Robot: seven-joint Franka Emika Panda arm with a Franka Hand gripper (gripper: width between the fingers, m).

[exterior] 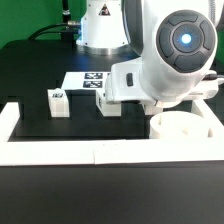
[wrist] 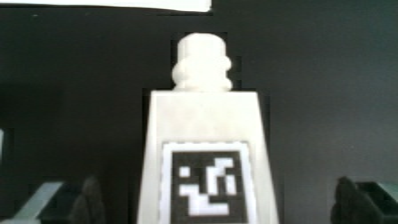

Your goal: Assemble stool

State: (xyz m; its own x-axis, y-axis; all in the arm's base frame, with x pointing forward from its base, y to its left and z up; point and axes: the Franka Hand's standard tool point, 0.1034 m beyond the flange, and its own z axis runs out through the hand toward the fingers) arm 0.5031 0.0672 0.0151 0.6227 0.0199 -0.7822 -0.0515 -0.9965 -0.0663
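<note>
The claw (wrist: 212,190) is shown open in the wrist view. Its two dark fingers (wrist: 57,200) are spread wide, and the tagged leg (wrist: 206,125) is framed between them. A strip of black tabletop (wrist: 71,110) is left bare on either side of that leg, so it is touched by neither finger. A black-and-white tag is carried on the leg's face nearest the fingers, and a ribbed peg (wrist: 205,60) projects from the end farther from them.

In the exterior view the round seat (exterior: 178,123) is found at four o'clock of the picture, just inside the border rail (exterior: 100,152) and partly covered by it. The outer leg (exterior: 57,101) is placed at nine o'clock, well apart from the seat. The centre leg (exterior: 107,104) is seen just beneath the arm's wrist. Whether it is the one seen by the wrist camera cannot be told. The marker board (exterior: 88,80) lies at eleven o'clock, behind both legs.
</note>
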